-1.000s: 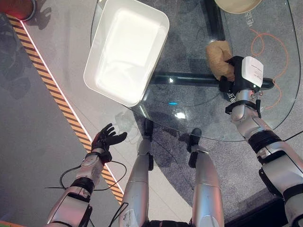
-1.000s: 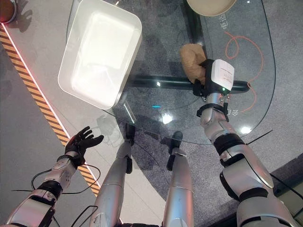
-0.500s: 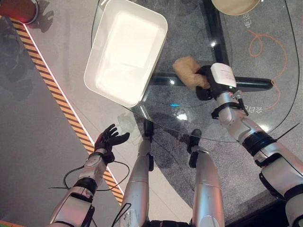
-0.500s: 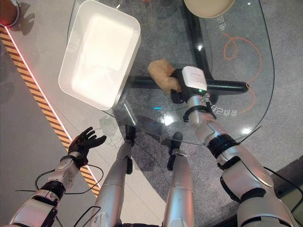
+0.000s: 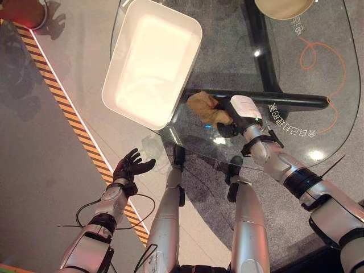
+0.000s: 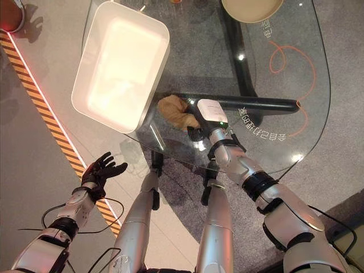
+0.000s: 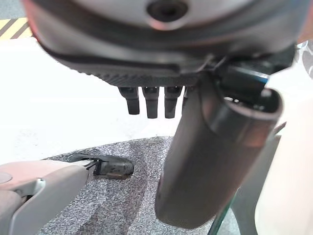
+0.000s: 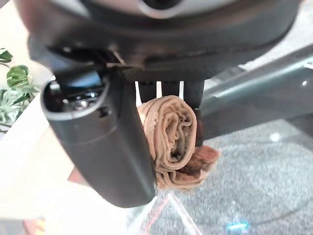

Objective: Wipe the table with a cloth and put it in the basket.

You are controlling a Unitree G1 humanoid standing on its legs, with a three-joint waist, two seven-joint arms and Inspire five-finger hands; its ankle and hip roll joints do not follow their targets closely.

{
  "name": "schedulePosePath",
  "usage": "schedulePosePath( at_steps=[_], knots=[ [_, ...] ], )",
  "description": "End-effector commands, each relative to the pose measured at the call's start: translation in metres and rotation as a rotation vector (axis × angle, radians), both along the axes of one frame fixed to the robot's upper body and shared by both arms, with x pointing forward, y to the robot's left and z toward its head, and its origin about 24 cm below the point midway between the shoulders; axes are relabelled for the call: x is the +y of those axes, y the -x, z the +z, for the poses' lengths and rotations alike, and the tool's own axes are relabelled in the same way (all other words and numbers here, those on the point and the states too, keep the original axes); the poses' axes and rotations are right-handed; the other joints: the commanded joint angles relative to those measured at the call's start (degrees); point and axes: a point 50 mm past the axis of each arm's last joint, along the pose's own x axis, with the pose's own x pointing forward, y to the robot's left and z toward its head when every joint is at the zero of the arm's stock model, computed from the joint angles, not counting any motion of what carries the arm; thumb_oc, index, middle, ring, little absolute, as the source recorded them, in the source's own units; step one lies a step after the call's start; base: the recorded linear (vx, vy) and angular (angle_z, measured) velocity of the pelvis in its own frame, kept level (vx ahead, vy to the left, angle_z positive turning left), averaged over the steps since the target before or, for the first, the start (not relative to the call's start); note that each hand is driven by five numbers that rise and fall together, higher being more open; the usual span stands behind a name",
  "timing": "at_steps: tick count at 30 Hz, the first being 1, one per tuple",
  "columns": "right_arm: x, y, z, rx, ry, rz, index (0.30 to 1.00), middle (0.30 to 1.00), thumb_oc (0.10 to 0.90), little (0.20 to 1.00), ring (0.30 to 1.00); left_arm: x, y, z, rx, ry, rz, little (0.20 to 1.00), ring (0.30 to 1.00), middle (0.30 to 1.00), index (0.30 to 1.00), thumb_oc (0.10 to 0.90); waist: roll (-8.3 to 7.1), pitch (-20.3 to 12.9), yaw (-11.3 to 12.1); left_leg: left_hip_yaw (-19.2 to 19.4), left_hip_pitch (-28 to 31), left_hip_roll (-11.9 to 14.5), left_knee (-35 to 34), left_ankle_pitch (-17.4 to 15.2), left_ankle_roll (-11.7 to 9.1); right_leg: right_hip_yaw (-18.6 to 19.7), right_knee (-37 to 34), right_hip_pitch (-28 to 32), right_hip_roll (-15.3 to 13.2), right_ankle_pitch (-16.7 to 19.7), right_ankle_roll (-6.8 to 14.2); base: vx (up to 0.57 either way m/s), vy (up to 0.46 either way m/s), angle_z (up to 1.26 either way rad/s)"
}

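So there was exactly one cloth point(image 5: 206, 107), a tan bunched-up wad, and the right hand point(image 5: 232, 115) had its fingers curled tight around it, pressing it onto the glass table point(image 5: 318, 131) near the front edge. In the right wrist view the cloth point(image 8: 175, 142) showed rolled up between the thumb and the fingers. One white basket point(image 5: 151, 60), rectangular and with nothing in it, sat on the table at about 10 o'clock from the cloth, its near corner just beside the wad but I couldn't tell if they touched. The left hand point(image 5: 129, 166) hung off the table at roughly 7 o'clock from the basket, fingers spread loose and holding nothing, over the pale floor next to one yellow-and-black striped line point(image 5: 68, 111). Other stuff: one beige bowl point(image 5: 283, 5) cut off at the far edge around 1 o'clock from the cloth, one orange looped squiggle point(image 5: 323, 54) on the glass just below it, and one red object point(image 5: 23, 10) on the floor at the far left corner. Dark bars point(image 5: 267, 57) of the table frame showed through the glass, one running right under the hand. Nothing stood between the cloth and the basket.
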Motion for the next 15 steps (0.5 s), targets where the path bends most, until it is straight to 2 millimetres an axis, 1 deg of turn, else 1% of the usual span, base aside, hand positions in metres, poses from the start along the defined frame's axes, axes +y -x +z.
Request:
schedulePosePath(
  at_steps=[1, 5, 7, 10, 13, 15],
  knots=[
    [0.037, 0.013, 0.006, -0.058, -0.020, 0.211, 0.300, 0.300, 0.100, 0.200, 0.300, 0.014, 0.004, 0.000, -0.012, -0.018, 0.068, 0.900, 0.900, 0.900, 0.900, 0.800, -1.12, -1.1, 0.2, 4.6, 0.9, -0.9, 8.7, -10.0, 0.5, 0.0, -13.0, 3.1, 0.0, 8.2, 2.8, 0.00, 0.000, 0.00],
    [0.037, 0.013, 0.007, -0.064, -0.022, 0.214, 0.300, 0.300, 0.100, 0.200, 0.300, 0.015, 0.003, 0.002, -0.018, -0.011, 0.071, 0.900, 0.900, 0.900, 0.900, 0.800, -1.11, -1.1, 0.3, 4.6, 1.1, -0.9, 8.4, -9.8, 0.4, -0.1, -13.1, 3.3, -0.1, 8.3, 2.8, 0.00, 0.000, 0.00],
    [0.040, 0.012, 0.010, -0.066, -0.022, 0.231, 0.300, 0.300, 0.100, 0.200, 0.300, 0.014, 0.001, 0.004, -0.035, 0.003, 0.076, 0.900, 0.900, 0.900, 0.900, 0.800, -1.26, -1.1, 0.3, 4.5, 0.9, -0.8, 8.4, -9.6, 0.4, -0.1, -13.0, 3.2, 0.0, 8.5, 2.8, 0.00, 0.000, 0.00],
    [0.040, 0.013, 0.010, -0.064, -0.020, 0.230, 0.300, 0.300, 0.100, 0.200, 0.300, 0.013, -0.001, 0.007, -0.055, 0.028, 0.082, 0.900, 0.900, 0.900, 0.900, 0.800, -1.33, -1.1, 0.4, 4.4, 1.1, -0.7, 8.5, -9.7, 0.4, 0.0, -12.7, 3.3, 0.0, 8.2, 2.8, 0.00, 0.000, 0.00],
    [0.038, 0.012, 0.011, -0.078, -0.047, 0.199, 0.300, 0.300, 0.100, 0.200, 0.300, 0.012, -0.005, 0.011, -0.081, 0.046, 0.102, 0.900, 0.900, 0.900, 0.900, 0.800, -1.40, -1.1, 0.3, 4.3, 1.3, -0.8, 8.5, -9.8, 0.5, 0.0, -12.6, 3.4, 0.0, 8.2, 2.8, 0.00, 0.000, 0.00],
    [0.033, 0.010, 0.013, -0.103, -0.107, 0.146, 0.300, 0.300, 0.100, 0.200, 0.300, 0.012, -0.008, 0.016, -0.103, 0.066, 0.144, 0.900, 0.900, 0.900, 0.900, 0.800, -1.46, -1.1, 0.2, 4.3, 1.5, -0.7, 8.3, -9.7, 0.5, 0.1, -12.6, 3.5, 0.0, 8.3, 2.8, 0.00, 0.000, 0.00]
  ],
)
